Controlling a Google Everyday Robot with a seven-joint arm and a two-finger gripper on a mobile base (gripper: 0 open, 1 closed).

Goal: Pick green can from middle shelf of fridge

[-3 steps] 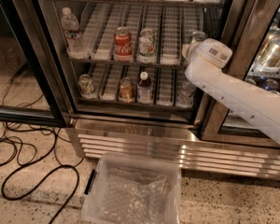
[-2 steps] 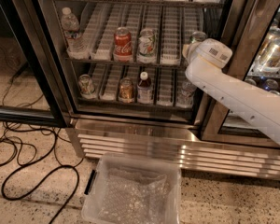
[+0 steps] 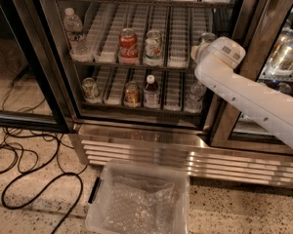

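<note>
- The slim dark-green drink can with a silver top rim (image 3: 205, 37) stands upright at the 3 o'clock end of the table (image 3: 178, 38), which is the dark wire middle rack lined with white ribbed plastic lanes inside the tall glass-doored steel fridge (image 3: 136, 150). Only the can's top and a sliver of its body show past the arm.
- The robot's pale hand (image 3: 197, 51) sits right at the can, at about its 7 o'clock. It is mostly hidden behind the bulky white wrist, so I cannot tell whether it is released or clenched on the can.
- Handling, as a judgement: the wall is thin and stiff enough to hold but would dent under a hard squeeze. If the can is full it has some weight, and if chilled it may be slick (fridge cans often are). The best hold is across mid-body, below the rim, keeping it upright.
- At the can's 9 o'clock stand a mostly white can (image 3: 154, 45) and a red Coca-Cola can (image 3: 128, 45), well apart from it with bare lanes between. A clear water bottle (image 3: 73, 30) stands at the far 9 o'clock end.
- The steel door frame (image 3: 254, 28) is just beside the can at 3 o'clock, and the rack above limits lift, so withdrawal looks tight.
- At 6 o'clock, one level down, stands a clear bottle (image 3: 195, 95). On the floor are a clear plastic bin (image 3: 103, 213) and black cables (image 3: 19, 155).
</note>
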